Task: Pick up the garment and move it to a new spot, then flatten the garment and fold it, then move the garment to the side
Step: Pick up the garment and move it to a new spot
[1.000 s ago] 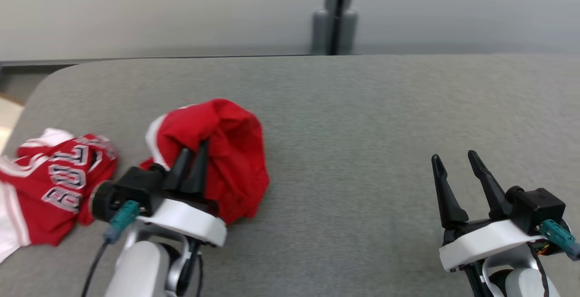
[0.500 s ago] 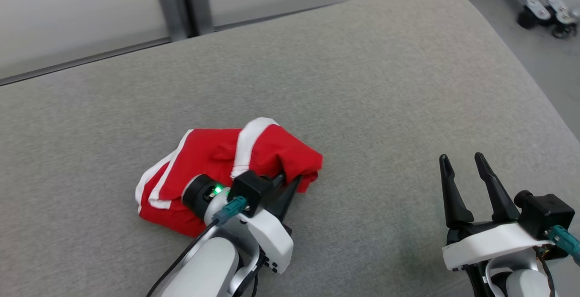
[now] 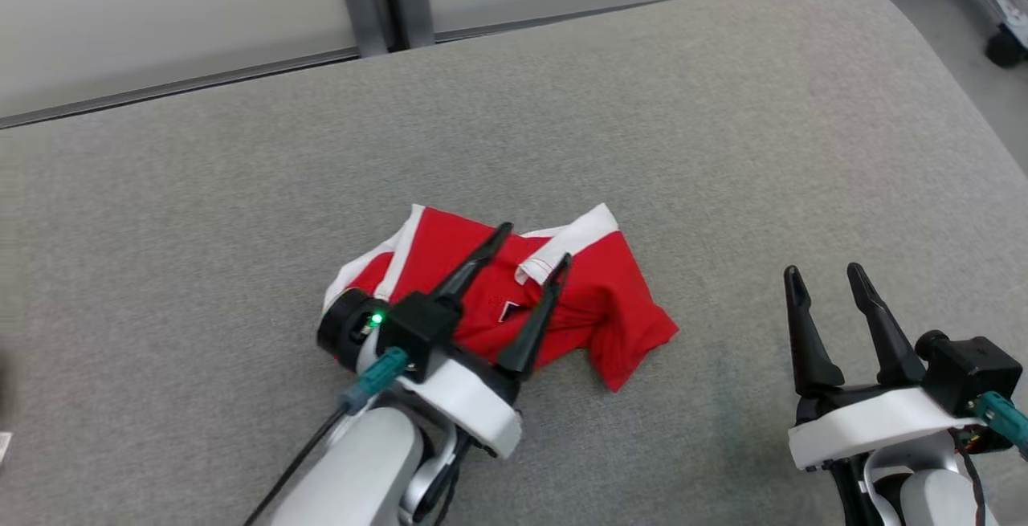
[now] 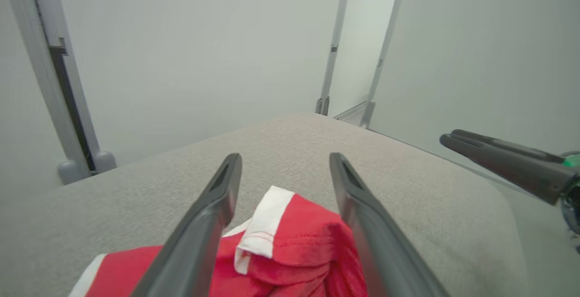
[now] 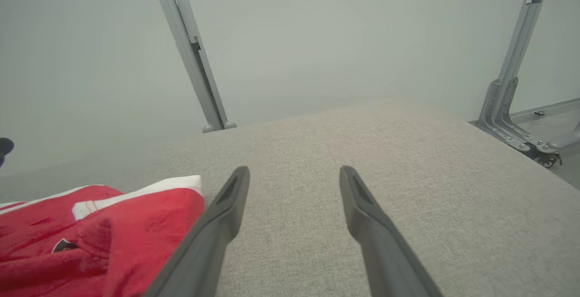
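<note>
Two grippers hang by the near edge of the surface (image 3: 723, 108), fingers apart on both: right gripper (image 3: 824, 269) toward the right corner, left gripper (image 3: 536, 242) spread over the crumpled garment (image 3: 618, 309), which lies ungripped near the middle.

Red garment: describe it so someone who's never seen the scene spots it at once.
Start at the wide grey fabric-covered surface before the robot. Near its middle, beneath the open left end effector, lies a crumpled red cloth garment with white trim bands. Its bright red sets it apart from the plain grey around it.
</note>
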